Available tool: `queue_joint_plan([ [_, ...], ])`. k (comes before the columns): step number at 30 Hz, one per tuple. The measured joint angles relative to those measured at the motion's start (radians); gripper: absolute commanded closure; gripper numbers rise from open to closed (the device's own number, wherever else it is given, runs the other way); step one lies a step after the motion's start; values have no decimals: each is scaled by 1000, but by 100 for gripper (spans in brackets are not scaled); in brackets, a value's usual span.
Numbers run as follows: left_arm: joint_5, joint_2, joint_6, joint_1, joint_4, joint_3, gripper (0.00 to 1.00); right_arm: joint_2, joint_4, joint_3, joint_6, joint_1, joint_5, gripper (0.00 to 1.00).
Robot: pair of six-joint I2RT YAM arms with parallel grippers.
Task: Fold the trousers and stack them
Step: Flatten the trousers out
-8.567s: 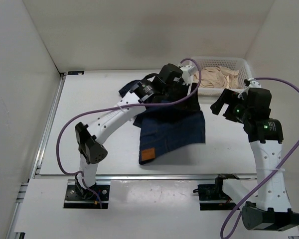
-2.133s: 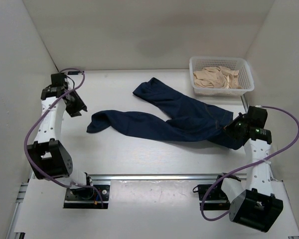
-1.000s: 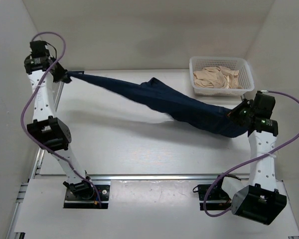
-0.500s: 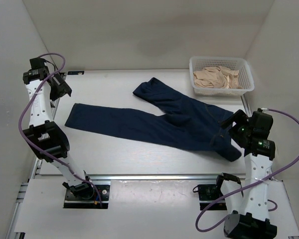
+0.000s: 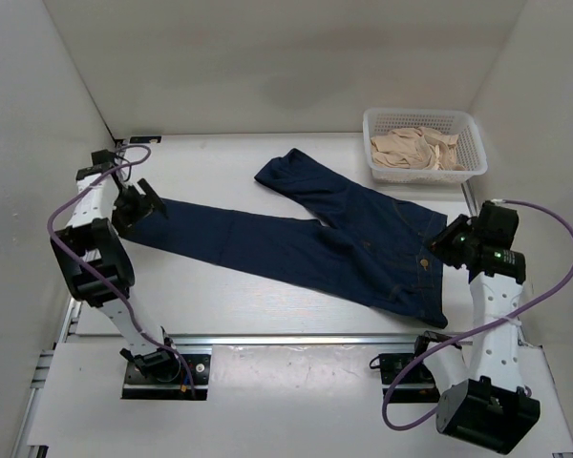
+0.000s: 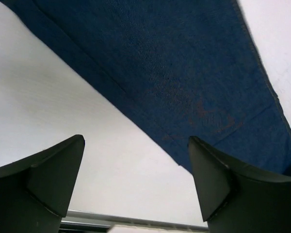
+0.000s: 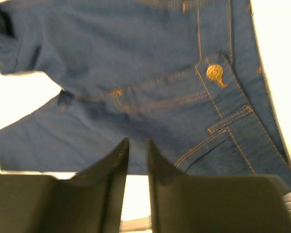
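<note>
The long dark blue denim trousers [image 5: 344,243] lie flat across the middle of the white table [image 5: 220,305]. One leg reaches to the left. The left gripper [image 5: 136,204] is wide open by that leg's end. The right gripper [image 5: 451,240] is over the waist at the right, its fingers almost together and holding nothing.

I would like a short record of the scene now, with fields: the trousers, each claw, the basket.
trousers: unfolded, flat on the table, legs apart
left claw: open, over the end of one leg, empty
right claw: nearly shut, by the waistband, empty
basket: far right corner, holds beige cloth
</note>
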Motion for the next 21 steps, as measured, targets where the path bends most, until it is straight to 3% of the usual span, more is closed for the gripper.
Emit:
queue_joint_plan([
  [3,28,62,-12,-7,31,-34,0,3,6,-70,1,0,-45,53],
  [17,-27,232,-101,-71,122,-60,35,-15,-4,-71,-3,0,-94,42],
  [20,-37,232,-123,-70,131,-59,68,-14,-6,-49,-4,0,-95,36],
  [21,-40,232,-127,-70,135,-61,89,-14,-6,-45,-5,0,-96,35],
])
